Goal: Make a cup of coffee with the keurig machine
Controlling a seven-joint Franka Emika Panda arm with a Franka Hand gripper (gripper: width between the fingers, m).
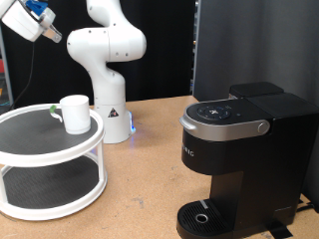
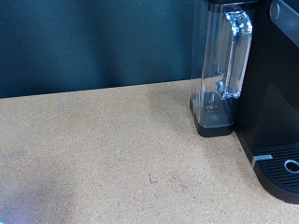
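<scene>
The white cup (image 1: 75,113) stands upright on the top shelf of a white two-tier round stand (image 1: 50,159) at the exterior view's left. The black keurig machine (image 1: 244,154) stands at the exterior view's right, its lid down, with the round drip tray (image 1: 204,216) at its base. The gripper's hand (image 1: 30,20) is high at the exterior view's top left, above the stand and far from the cup and the machine; its fingers do not show clearly. In the wrist view the machine's side (image 2: 280,93) and clear water tank (image 2: 224,65) show; no fingers appear.
The white arm's base (image 1: 108,70) stands behind the stand. A dark curtain and a black panel (image 1: 254,45) close the back. The brown tabletop (image 1: 140,189) lies between stand and machine.
</scene>
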